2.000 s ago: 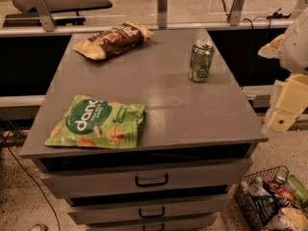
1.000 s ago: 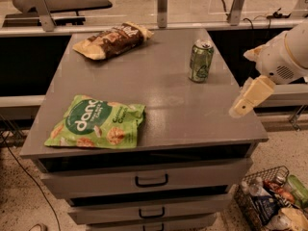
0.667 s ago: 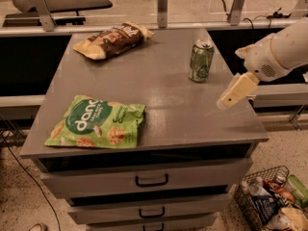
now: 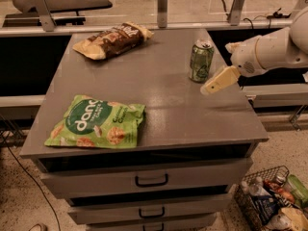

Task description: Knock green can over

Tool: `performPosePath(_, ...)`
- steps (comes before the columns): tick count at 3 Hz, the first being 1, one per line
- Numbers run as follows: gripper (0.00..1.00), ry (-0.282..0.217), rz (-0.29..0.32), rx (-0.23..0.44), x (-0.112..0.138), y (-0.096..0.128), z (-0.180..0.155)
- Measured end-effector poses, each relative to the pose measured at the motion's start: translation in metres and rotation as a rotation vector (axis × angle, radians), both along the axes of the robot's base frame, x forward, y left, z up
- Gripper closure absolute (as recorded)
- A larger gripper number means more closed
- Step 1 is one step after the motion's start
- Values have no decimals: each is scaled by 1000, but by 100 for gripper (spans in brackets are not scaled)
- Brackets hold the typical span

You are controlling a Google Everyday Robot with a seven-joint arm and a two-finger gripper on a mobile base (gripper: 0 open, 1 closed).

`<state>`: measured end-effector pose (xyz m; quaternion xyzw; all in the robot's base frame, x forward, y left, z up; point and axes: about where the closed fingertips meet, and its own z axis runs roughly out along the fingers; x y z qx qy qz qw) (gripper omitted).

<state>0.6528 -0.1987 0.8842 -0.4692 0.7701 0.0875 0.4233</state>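
The green can stands upright on the grey cabinet top, toward its far right. It has a silver top with a pull tab and pale markings on its side. My gripper comes in from the right on a pale arm. Its tip hovers over the table just to the right of and slightly in front of the can's base, very close to it. I cannot tell whether it touches the can.
A flat green snack bag lies at the front left. A brown snack bag lies at the far left. Drawers with handles sit below the top. A wire basket of items stands on the floor at right.
The arm has swung in from the right edge of the table leftward toward the can. The can still stands upright and has not moved.
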Motion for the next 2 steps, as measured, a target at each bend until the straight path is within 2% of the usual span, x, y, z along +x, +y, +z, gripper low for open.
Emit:
performPosePath(1,0,-36,6,119,21,19,1)
performPosePath(2,0,-53,24,261,31,39,3)
